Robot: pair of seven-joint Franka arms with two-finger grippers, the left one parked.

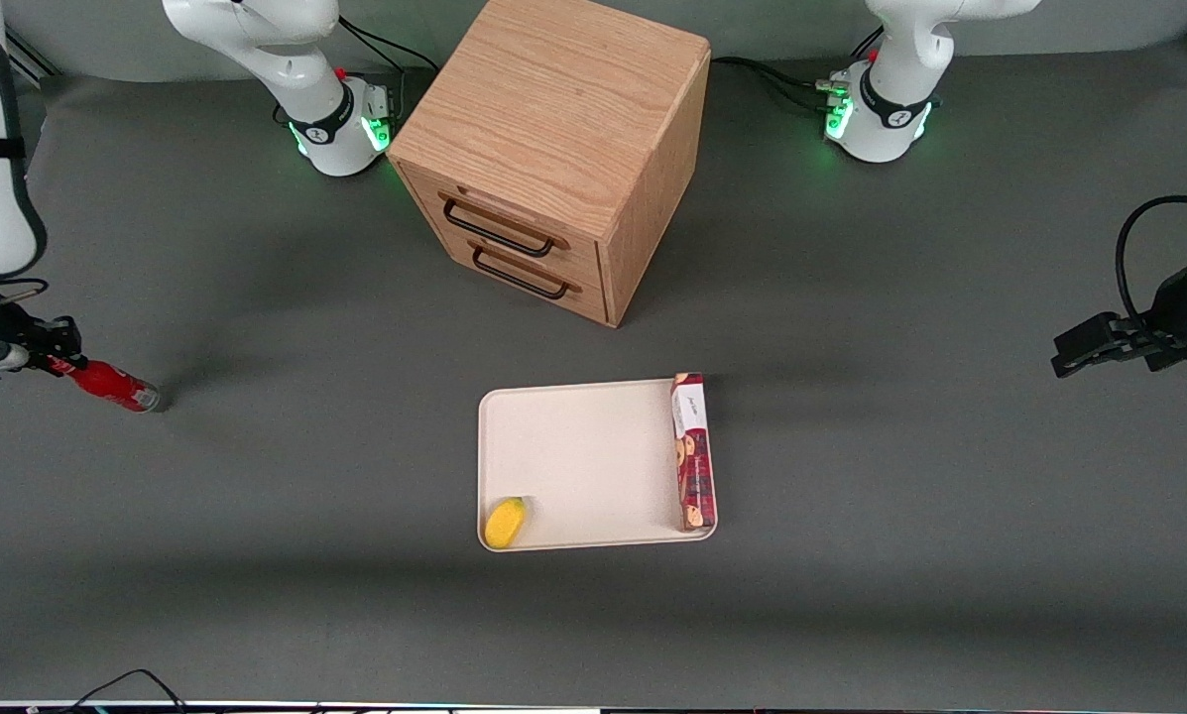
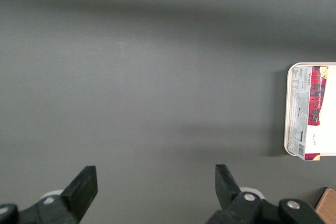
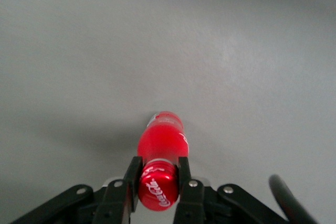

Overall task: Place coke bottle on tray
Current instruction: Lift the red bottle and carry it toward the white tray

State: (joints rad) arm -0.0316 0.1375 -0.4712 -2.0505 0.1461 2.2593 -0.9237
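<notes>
the claw (image 1: 58, 359) grips the coke bottle (image 1: 112, 385) by its capped end, tilted over the tabletop (image 1: 256, 555) at the working arm's end, well apart from the tray (image 1: 578, 461).

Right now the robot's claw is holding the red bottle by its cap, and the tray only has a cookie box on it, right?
Not quite. The gripper does hold the coke bottle by its cap, far toward the working arm's end of the table. But the tray has two things on it: the cookie box along one edge and a small yellow fruit in a corner. The front view shows both.
</notes>
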